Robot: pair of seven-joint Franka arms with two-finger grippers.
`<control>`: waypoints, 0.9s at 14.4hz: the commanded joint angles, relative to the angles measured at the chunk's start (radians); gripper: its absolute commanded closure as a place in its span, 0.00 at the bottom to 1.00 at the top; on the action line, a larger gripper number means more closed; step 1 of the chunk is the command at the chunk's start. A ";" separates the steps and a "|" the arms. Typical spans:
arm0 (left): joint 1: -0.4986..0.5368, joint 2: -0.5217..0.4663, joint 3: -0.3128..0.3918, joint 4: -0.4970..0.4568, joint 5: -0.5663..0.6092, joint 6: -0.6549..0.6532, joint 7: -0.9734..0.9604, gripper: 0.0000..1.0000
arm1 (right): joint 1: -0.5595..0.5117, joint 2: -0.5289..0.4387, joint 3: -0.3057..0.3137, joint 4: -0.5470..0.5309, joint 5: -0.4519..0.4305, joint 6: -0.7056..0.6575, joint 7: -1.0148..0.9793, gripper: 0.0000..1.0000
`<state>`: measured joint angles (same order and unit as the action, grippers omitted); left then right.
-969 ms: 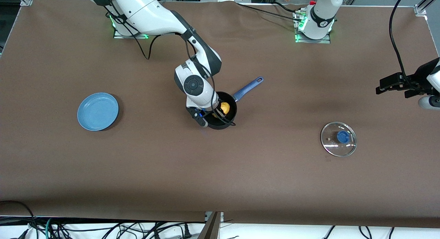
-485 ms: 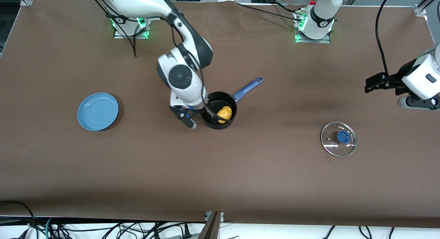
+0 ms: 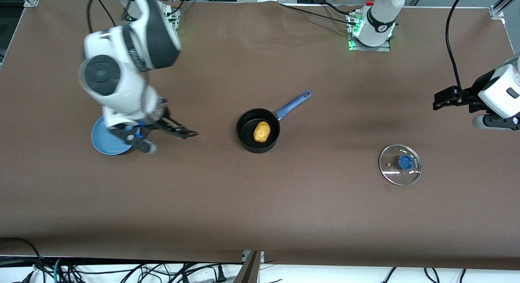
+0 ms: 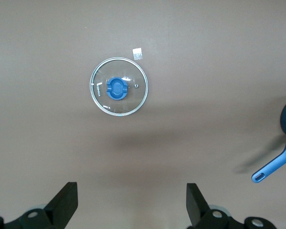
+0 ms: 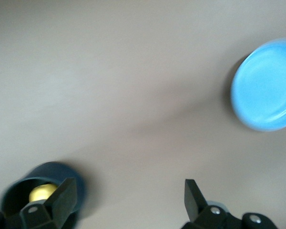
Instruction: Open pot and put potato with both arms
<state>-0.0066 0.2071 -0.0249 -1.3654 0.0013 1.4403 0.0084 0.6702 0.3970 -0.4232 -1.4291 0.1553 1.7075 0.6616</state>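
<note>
Front view, pot: the black pot [image 3: 258, 130] stands uncovered mid-table, its blue handle [image 3: 293, 103] angled toward the arms' bases.
Front view, potato: the potato [image 3: 261, 131] lies inside the pot.
Front view, lid: the glass lid [image 3: 400, 164] rests flat on the table toward the left arm's end, well apart from the pot.
Front view, right gripper: the right gripper [image 3: 164, 137] is up over the table between the blue plate [image 3: 106, 141] and the pot, with nothing between its jaws.
Front view, left gripper: the left gripper [image 3: 443, 100] is over the left arm's end of the table.
Left wrist view: the left gripper's fingers [image 4: 66, 204] are spread wide and hold nothing; the lid lies on the table well clear of them.
Right wrist view: the right gripper's fingers [image 5: 63, 196] stand wide apart and empty; the pot with the potato shows just beside one finger, the plate well apart from the jaws.
</note>
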 commanded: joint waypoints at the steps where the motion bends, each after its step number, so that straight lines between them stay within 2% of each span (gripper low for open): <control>1: 0.004 -0.003 -0.004 0.011 -0.011 -0.015 -0.002 0.00 | -0.024 -0.052 -0.054 -0.031 -0.008 -0.064 -0.254 0.00; 4: 0.005 -0.002 -0.004 0.011 -0.011 -0.015 -0.002 0.00 | -0.229 -0.112 0.019 -0.039 -0.003 -0.161 -0.524 0.00; 6: 0.004 -0.002 -0.004 0.011 -0.011 -0.015 -0.002 0.00 | -0.364 -0.130 0.076 -0.040 -0.032 -0.152 -0.695 0.00; 7: 0.004 -0.002 -0.004 0.011 -0.011 -0.015 -0.002 0.00 | -0.426 -0.147 0.113 -0.040 -0.037 -0.147 -0.727 0.00; 8: 0.004 -0.003 -0.003 0.011 -0.011 -0.015 -0.002 0.00 | -0.481 -0.171 0.183 -0.042 -0.057 -0.144 -0.747 0.00; 10: 0.004 -0.002 -0.003 0.011 -0.009 -0.015 -0.002 0.00 | -0.617 -0.243 0.346 -0.111 -0.179 -0.114 -0.748 0.00; 11: 0.004 -0.002 -0.003 0.011 -0.011 -0.014 -0.002 0.00 | -0.656 -0.288 0.392 -0.170 -0.178 -0.073 -0.737 0.00; 13: 0.004 -0.002 -0.003 0.011 -0.009 -0.014 -0.002 0.00 | -0.672 -0.368 0.394 -0.296 -0.172 0.009 -0.729 0.00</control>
<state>-0.0068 0.2072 -0.0258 -1.3655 0.0013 1.4403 0.0084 0.0357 0.1545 -0.0698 -1.5451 0.0016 1.6240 -0.0763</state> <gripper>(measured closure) 0.000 0.000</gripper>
